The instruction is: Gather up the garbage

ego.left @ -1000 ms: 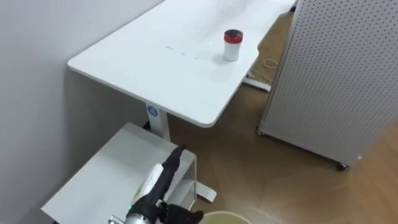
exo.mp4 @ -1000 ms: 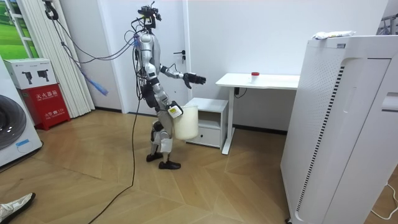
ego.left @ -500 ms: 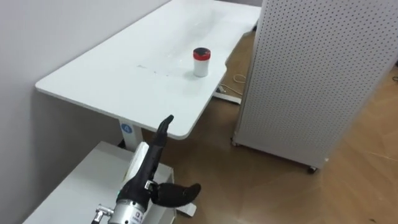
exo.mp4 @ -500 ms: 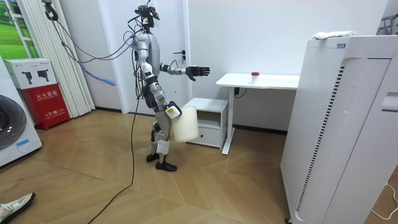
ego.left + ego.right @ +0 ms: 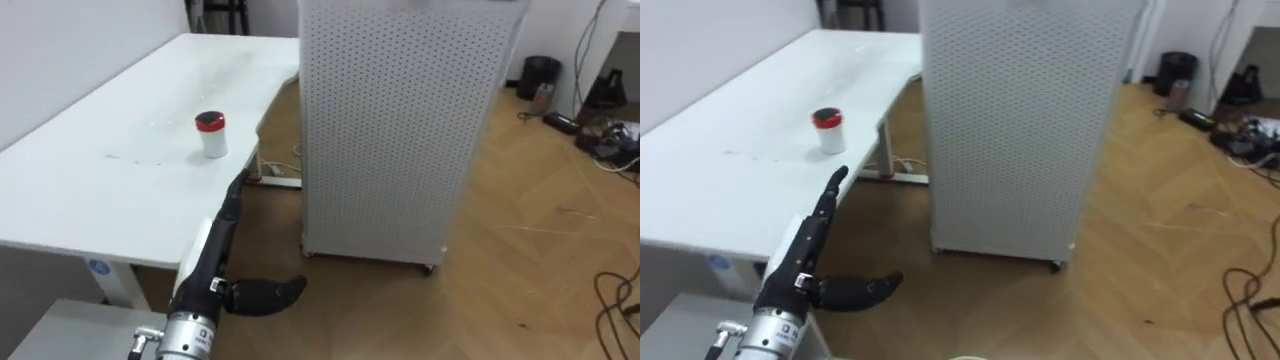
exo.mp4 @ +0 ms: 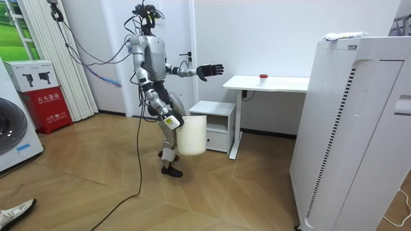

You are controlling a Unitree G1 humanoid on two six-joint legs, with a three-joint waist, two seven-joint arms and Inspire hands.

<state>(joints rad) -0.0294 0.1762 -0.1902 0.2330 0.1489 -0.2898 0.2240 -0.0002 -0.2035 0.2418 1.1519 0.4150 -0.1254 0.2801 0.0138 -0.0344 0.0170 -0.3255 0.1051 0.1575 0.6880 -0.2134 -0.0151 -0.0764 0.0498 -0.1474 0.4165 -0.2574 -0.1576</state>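
Room view: the right hand (image 6: 171,120) is lowered against a white bin (image 6: 192,136) at the robot's side; whether it is clenched cannot be told. Left eye view: the left hand (image 5: 208,268) is held released, fingers straight, by the near right corner of the white desk (image 5: 90,200). Farther on, a red-capped white jar (image 5: 210,134) is stood upright near the right edge, untouched.

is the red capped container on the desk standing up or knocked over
Upright: the red-capped container stands on its base on the white desk, with the red cap on top and the white body below.
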